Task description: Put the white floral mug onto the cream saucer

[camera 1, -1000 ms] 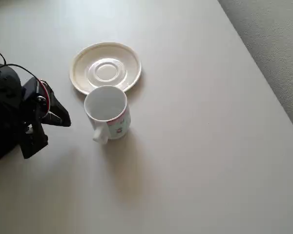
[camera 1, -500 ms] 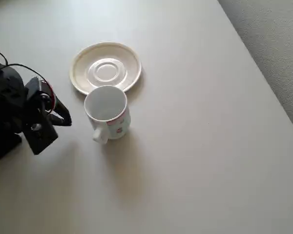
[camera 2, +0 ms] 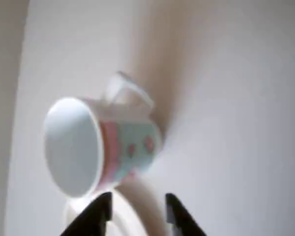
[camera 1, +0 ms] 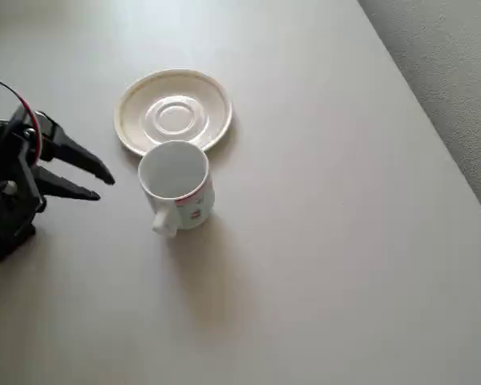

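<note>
In the overhead view the mug (camera 1: pixel 176 184) stands upright on the pale counter (camera 1: pixel 329 241), its open mouth facing up and its handle pointing toward the lower left of the picture. A pink and red band with small marks shows on its side. The saucer (camera 1: pixel 173 111) lies flat just above the mug in this view; the mug's far edge overlaps the saucer's near rim in the picture, and whether the two touch cannot be told. The saucer's centre well is bare.

The black arm sits at the left edge, and its gripper (camera 1: pixel 103 188) points right toward the mug, with a clear stretch of counter between them. The fingers (camera 1: pixel 76 154) are spread apart and hold nothing.

In the blurred wrist view the mug (camera 2: pixel 101 147) appears ahead of the two dark fingertips (camera 2: pixel 96 216), with a curve of the saucer (camera 2: pixel 130 216) between them.
</note>
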Controlling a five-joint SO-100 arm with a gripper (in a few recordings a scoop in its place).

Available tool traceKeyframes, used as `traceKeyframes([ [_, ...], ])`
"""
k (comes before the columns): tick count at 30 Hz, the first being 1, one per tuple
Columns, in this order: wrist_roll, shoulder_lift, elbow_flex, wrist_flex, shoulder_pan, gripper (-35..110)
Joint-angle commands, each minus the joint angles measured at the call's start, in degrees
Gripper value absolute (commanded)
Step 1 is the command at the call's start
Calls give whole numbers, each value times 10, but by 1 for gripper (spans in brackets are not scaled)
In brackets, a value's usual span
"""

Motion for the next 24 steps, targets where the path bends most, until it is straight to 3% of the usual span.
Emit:
traceKeyframes([
  [1, 46, -304, -278, 38, -11, 17],
  [9, 66, -548, -338, 31, -36, 17],
  [24, 66, -741, -229, -133, -43, 17],
])
